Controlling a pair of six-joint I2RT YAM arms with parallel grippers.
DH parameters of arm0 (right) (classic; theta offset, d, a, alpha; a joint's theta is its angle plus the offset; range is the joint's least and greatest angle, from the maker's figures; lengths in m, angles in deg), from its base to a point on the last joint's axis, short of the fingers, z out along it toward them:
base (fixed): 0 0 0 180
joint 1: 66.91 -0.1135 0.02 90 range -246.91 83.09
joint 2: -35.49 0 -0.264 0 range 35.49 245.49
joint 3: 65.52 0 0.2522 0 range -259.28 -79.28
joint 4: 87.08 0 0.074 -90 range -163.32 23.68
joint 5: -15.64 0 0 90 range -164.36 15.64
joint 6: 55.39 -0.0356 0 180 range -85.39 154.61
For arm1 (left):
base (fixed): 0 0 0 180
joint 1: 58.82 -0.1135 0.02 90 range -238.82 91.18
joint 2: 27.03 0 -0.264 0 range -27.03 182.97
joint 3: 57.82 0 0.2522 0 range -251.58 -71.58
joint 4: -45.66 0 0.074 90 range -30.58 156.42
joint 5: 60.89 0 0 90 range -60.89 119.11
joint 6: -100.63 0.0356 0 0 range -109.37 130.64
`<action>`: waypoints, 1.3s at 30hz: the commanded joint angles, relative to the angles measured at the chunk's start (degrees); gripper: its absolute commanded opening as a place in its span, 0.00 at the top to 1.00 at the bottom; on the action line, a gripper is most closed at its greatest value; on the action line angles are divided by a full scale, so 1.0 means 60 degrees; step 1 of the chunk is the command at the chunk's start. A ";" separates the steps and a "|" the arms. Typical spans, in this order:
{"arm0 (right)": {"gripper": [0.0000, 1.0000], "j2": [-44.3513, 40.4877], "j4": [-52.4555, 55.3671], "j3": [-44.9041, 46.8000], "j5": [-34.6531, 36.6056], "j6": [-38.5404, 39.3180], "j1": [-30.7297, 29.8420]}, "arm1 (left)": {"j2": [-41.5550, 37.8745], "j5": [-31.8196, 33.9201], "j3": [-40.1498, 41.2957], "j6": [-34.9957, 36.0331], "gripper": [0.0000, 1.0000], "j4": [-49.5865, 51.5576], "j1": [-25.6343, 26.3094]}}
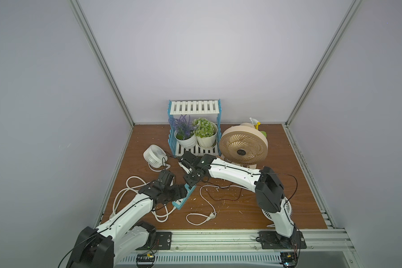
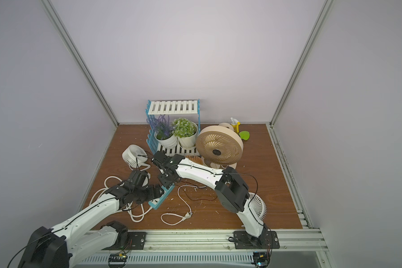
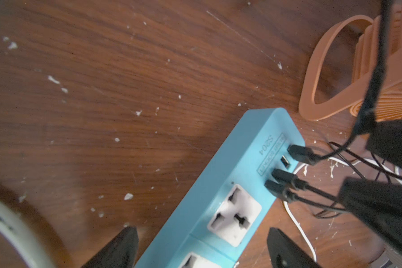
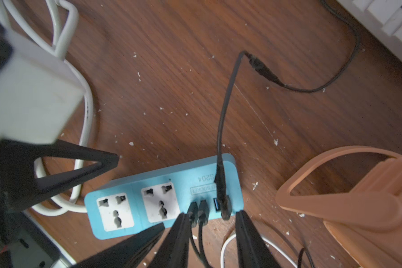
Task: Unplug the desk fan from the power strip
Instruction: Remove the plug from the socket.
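The teal power strip (image 1: 179,203) (image 2: 157,204) lies left of centre on the wooden table. Three black USB plugs (image 4: 197,211) (image 3: 284,177) sit in its row of ports. A beige desk fan (image 1: 243,148) (image 2: 218,148) stands at the back right; I cannot tell which plug is its own. My left gripper (image 1: 183,192) (image 3: 202,246) is open, one finger on each side of the strip's socket end. My right gripper (image 1: 190,183) (image 4: 211,215) hangs over the USB end, fingers apart. The plugs and their black cables lie in the gap between them.
The strip's thick white cord (image 1: 123,192) loops at the left. A loose white cable (image 1: 202,215) lies in front. A small white fan (image 1: 154,155) stands behind the left arm, another white fan (image 1: 288,208) under the right arm. A plant rack (image 1: 195,130) stands at the back.
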 commanded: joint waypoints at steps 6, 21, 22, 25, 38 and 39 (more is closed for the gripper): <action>0.65 0.0308 0.0036 -0.0254 0.0228 0.0110 -0.0023 | -0.0021 0.0203 0.0065 0.0197 0.08 -0.0334 0.0197; 0.66 0.0194 -0.0113 0.0097 0.0407 -0.0002 -0.0008 | 0.0154 0.0342 0.0449 0.0440 0.07 -0.0482 0.0535; 0.66 0.0166 -0.0150 0.0124 0.0437 -0.0011 -0.0007 | 0.0168 0.0347 0.0420 0.0475 0.07 -0.0481 0.0542; 0.67 0.0115 -0.0255 0.0238 0.0463 -0.0046 -0.0008 | 0.0283 0.0324 0.0375 0.0593 0.09 -0.0478 0.0584; 0.67 0.0021 -0.0318 0.0395 0.0406 -0.0084 -0.0005 | -0.0843 0.1479 0.0283 0.0038 0.00 0.0016 0.0887; 0.67 0.0021 -0.0328 0.0383 0.0391 -0.0078 -0.0008 | -0.0985 0.1692 0.0308 -0.0158 0.00 0.0093 0.0883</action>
